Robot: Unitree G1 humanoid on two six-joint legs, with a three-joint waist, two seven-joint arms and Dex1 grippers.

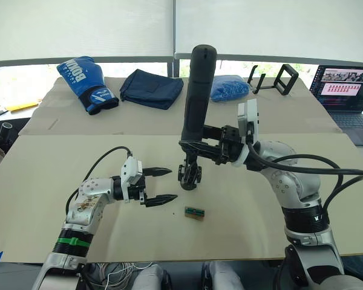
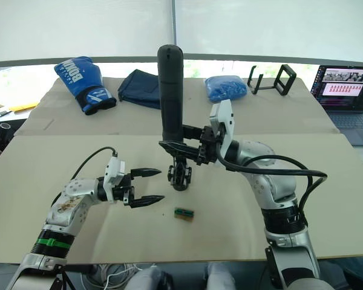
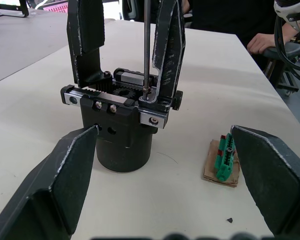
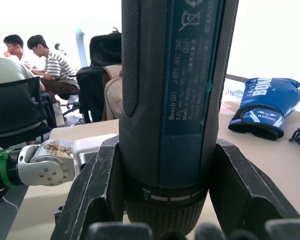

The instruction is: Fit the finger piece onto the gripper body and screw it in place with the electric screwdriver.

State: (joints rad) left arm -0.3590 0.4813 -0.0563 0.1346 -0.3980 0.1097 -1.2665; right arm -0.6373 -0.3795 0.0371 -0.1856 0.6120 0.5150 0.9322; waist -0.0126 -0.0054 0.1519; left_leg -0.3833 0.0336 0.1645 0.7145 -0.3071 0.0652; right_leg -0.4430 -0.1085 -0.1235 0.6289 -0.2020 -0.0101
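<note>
the right gripper [image 1: 196, 147] is clamped around the electric screwdriver [image 1: 196, 96], held upright at centre frame with its bit seated on a screw atop the gripper body [image 3: 121, 122], where the finger piece [image 3: 169, 47] already stands fitted; driving well probably means keeping the tool plumb and pressing straight down so the bit does not cam out. the left gripper [image 1: 163, 185] hovers wide open and empty left of the body, apart from it, and the green connector block [image 1: 195, 212] lies near at lower centre, with bare tabletop [image 1: 242, 229] all around.
</note>
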